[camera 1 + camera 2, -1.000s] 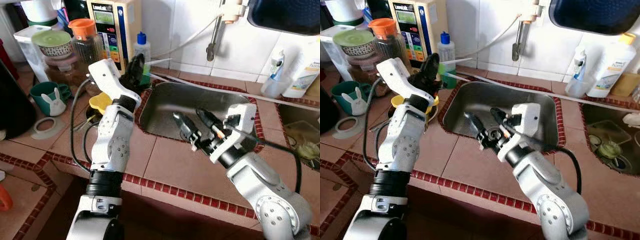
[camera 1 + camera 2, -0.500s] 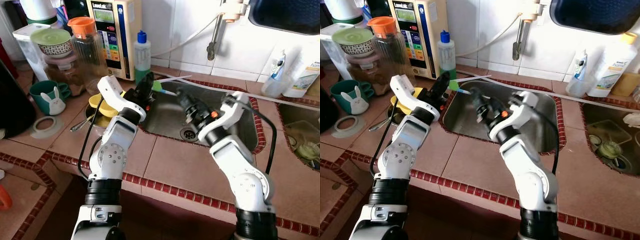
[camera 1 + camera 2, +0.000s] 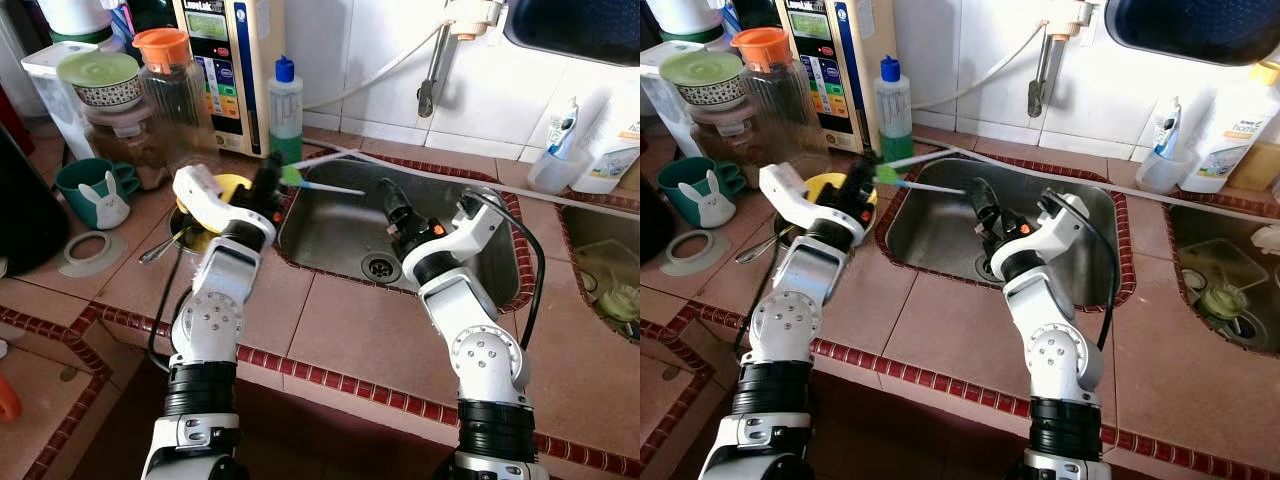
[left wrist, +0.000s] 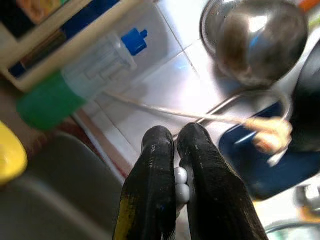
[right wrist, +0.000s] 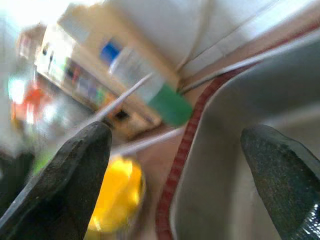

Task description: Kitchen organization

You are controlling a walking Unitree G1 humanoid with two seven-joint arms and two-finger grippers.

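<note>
My left gripper (image 3: 271,180) hangs at the left rim of the steel sink (image 3: 480,235), shut on two thin white sticks with green where they meet. The sticks reach out to the right over the basin. In the left wrist view its fingers (image 4: 157,150) press together on a white bit of the sticks (image 4: 181,182). My right gripper (image 3: 392,200) is over the sink above the drain (image 3: 378,267), open, pointing toward the sticks' free ends and a short way from them. Its fingers stand wide apart in the right wrist view (image 5: 175,135).
A green soap bottle with a blue cap (image 3: 285,105) stands behind the sink's left corner. A yellow bowl (image 3: 228,188) in a pan, a jar with an orange lid (image 3: 165,75) and a green rabbit mug (image 3: 95,190) crowd the left counter. A faucet (image 3: 432,70) hangs above.
My left gripper came down from beside the soap bottle to the sink's left rim with the sticks. My right arm shifted and came down a little over the sink, toward the sticks.
</note>
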